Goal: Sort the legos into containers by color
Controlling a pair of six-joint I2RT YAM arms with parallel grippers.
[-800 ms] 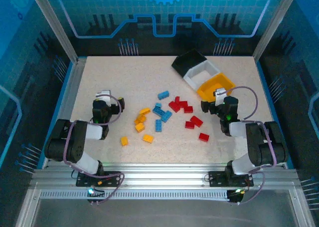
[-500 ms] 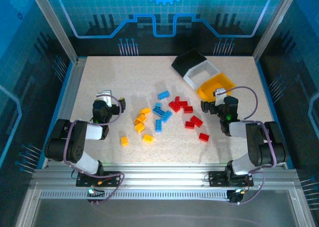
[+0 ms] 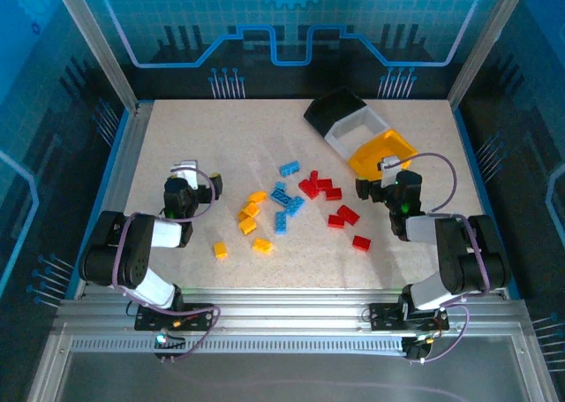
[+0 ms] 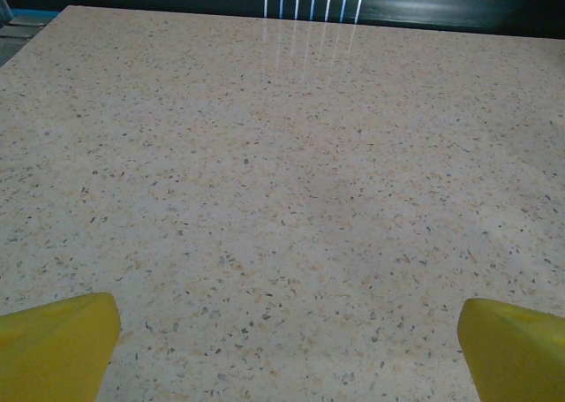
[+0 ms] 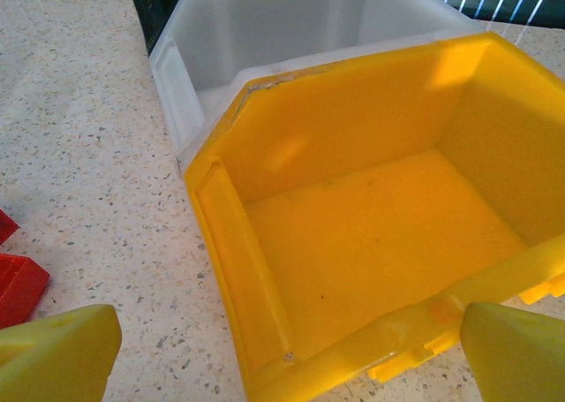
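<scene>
Loose legos lie mid-table in three patches: orange-yellow bricks [image 3: 248, 224] at the left, blue bricks [image 3: 284, 202] in the middle, red bricks [image 3: 336, 201] at the right. The black bin [image 3: 334, 109], white bin [image 3: 357, 128] and orange-yellow bin [image 3: 382, 151] stand in a row at the back right. My left gripper [image 3: 189, 171] rests low at the left over bare table, open, its yellow fingertips [image 4: 55, 347] wide apart. My right gripper [image 3: 386, 170] is open just in front of the orange-yellow bin [image 5: 380, 234], which holds nothing. A red brick [image 5: 16, 283] lies at its left.
The speckled table [image 3: 203, 137] is bounded by a metal frame with posts at the back corners. The white bin [image 5: 291, 31] and a corner of the black bin [image 5: 154, 0] stand behind the orange-yellow one. Cables loop from both wrists.
</scene>
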